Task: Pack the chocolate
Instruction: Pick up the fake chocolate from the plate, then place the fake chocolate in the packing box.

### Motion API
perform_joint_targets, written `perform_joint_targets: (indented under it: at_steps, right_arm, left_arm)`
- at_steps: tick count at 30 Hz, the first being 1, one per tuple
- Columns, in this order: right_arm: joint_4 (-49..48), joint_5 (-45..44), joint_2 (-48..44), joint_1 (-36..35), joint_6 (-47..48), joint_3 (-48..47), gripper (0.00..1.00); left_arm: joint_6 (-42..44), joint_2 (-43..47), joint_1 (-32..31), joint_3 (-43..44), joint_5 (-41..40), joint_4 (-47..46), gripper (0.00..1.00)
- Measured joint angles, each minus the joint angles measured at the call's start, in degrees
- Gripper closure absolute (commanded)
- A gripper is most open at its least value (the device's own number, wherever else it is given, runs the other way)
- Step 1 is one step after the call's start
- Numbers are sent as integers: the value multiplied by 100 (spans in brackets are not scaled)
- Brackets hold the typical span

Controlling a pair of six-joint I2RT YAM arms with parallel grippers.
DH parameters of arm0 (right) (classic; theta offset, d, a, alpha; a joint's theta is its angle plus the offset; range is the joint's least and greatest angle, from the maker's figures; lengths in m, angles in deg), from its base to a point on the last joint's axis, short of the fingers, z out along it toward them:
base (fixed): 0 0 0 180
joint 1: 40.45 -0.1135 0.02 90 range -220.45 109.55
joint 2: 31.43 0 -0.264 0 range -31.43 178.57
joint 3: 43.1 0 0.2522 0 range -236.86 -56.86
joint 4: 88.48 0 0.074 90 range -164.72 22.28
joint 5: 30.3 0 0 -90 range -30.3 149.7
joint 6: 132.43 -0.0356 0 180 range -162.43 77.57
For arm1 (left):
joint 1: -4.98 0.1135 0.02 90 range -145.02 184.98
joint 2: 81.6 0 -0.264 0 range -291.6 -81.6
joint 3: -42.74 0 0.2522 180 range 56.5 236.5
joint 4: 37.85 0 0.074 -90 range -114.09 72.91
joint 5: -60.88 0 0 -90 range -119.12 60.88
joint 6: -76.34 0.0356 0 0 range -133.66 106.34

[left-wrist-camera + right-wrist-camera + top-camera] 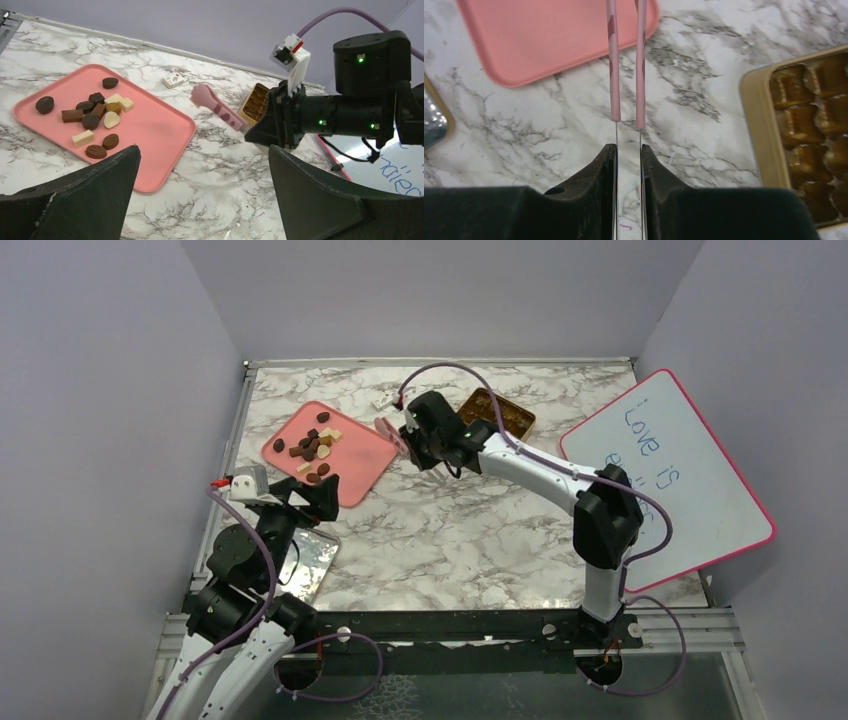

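The chocolate lies as several small dark brown and cream pieces on a pink tray at the left of the table. My right gripper hovers between the tray and a gold gridded box. It is shut on pink tweezers, whose two arms point out from its jaws over the tray's corner. No piece shows between the tweezers' arms. My left gripper stands open high over the marble, near the tray's front corner, with nothing between its fingers.
A whiteboard with a pink rim lies at the right. A small white packet sits at the back between tray and gold box. A shiny metal lid lies by the left arm's base. Grey walls close in three sides.
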Motion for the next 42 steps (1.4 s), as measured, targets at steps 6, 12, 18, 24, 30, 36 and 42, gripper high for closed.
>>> perform_joint_targets:
  at_steps: [6,12,18,24,30,36,42]
  right_arm:
    - [179,-87,-243,859,46,118,82]
    - [321,-203,-286,1687,46,120,81]
    - [461,-225,-284,2293,44,118,81]
    - [479,-223,-190,2544,46,111,78]
    - [476,-223,120,2658,55,20,76]
    - [470,-229,323,2691,114,-96,70]
    - [466,-245,402,2699,162,-133,64]
  left_arm:
    - [-2,-155,0,-2,63,0,1]
    - [4,-638,0,-2,363,9,1]
    - [83,-1134,0,-2,780,72,1]
    - [164,-1274,0,-2,953,120,1]
    - [197,-1237,0,-2,981,157,1]
    - [199,-1172,0,-2,981,157,1]
    - [199,-1172,0,-2,981,157,1]
